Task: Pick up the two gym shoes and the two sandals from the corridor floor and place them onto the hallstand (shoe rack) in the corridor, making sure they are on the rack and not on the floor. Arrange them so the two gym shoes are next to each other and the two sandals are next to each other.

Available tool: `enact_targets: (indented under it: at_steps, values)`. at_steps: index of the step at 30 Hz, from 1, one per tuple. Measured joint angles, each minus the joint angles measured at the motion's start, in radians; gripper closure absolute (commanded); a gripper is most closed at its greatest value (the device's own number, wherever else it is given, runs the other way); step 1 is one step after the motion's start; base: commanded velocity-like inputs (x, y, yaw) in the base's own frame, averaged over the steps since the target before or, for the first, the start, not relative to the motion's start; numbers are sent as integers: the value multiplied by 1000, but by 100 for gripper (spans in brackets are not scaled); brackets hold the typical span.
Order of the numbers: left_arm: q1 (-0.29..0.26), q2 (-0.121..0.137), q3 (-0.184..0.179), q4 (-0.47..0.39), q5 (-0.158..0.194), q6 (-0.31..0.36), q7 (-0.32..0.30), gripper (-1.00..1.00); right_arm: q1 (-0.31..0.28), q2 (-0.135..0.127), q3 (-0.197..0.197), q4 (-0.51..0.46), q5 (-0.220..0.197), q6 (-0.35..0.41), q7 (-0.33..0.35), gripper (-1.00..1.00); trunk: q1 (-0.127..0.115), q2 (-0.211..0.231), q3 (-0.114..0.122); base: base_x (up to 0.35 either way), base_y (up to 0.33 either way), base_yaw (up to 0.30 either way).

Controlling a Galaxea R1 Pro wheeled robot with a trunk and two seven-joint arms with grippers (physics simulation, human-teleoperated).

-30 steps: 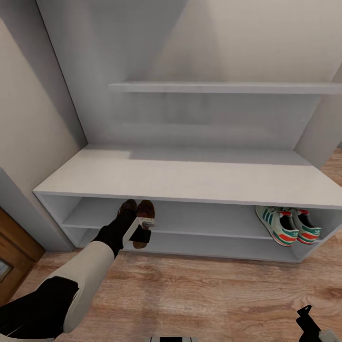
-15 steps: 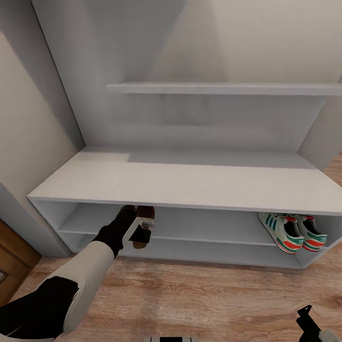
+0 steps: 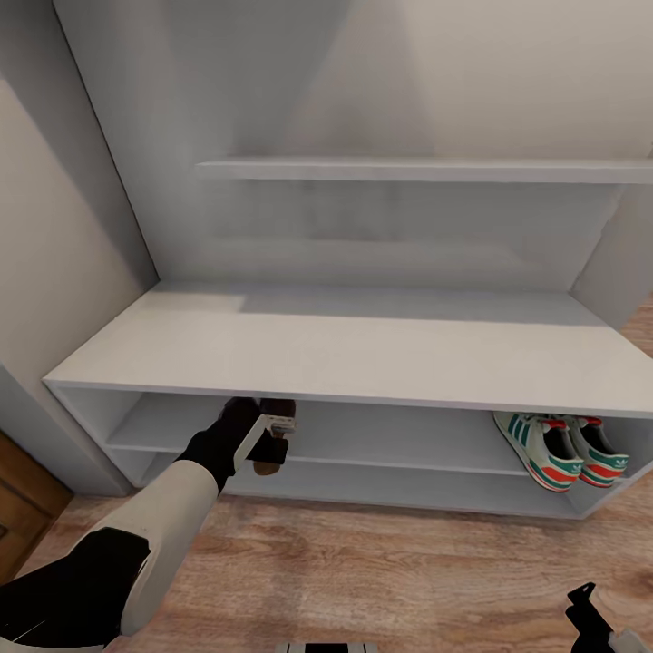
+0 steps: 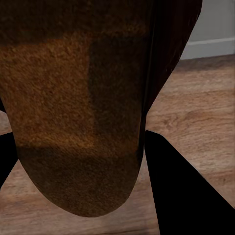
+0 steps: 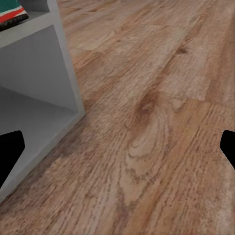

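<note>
My left gripper (image 3: 269, 448) reaches into the left end of the hallstand (image 3: 345, 349) at its upper shelf level and is shut on a brown sandal (image 3: 277, 414). In the left wrist view the sandal (image 4: 78, 122) sits between the black fingers (image 4: 181, 196) of the gripper (image 4: 83, 171), with its rounded end over the corridor floor (image 4: 196, 112). I cannot tell a second sandal apart behind the wrist. The two gym shoes (image 3: 562, 450) stand side by side at the right end of the same shelf. My right gripper (image 5: 120, 149) hangs open over bare floor and shows at the lower right (image 3: 589, 617).
A long wall shelf (image 3: 426, 170) hangs above the bench top. A wooden door (image 3: 23, 508) is at the far left. The rack's right end panel (image 5: 61, 63) stands close to my right gripper, with wood floor (image 3: 408, 571) in front of the rack.
The whole head view has shifted, so the camera moved. The bench top's front edge now covers more of the sandals, and my left gripper with its sandal sits slightly farther under it.
</note>
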Motion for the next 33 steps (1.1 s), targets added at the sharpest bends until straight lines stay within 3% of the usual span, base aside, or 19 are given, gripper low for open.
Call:
enact_targets:
  at_steps: [9, 16, 27, 33]
  values:
    - [0, -1, 0, 0, 1, 0, 0, 100, 0, 0, 0, 0, 0, 0, 0, -100, 0, 0, 0, 3, -1, 0]
    - [0, -1, 0, 0, 0, 0, 0, 100, 0, 0, -1, 0, 0, 0, 0, -100, 2, -1, -19, 0, 0, 0]
    - [0, 2, 0, 0, 0, 0, -3, 100, 0, 0, 0, 0, 0, 0, 0, -100, 2, -1, -19, 6, 0, 0]
    - [0, 2, -1, -1, -1, 0, -1, 100, 0, 0, 0, 0, 0, 0, 0, -100, 2, -1, -19, 186, 0, 0]
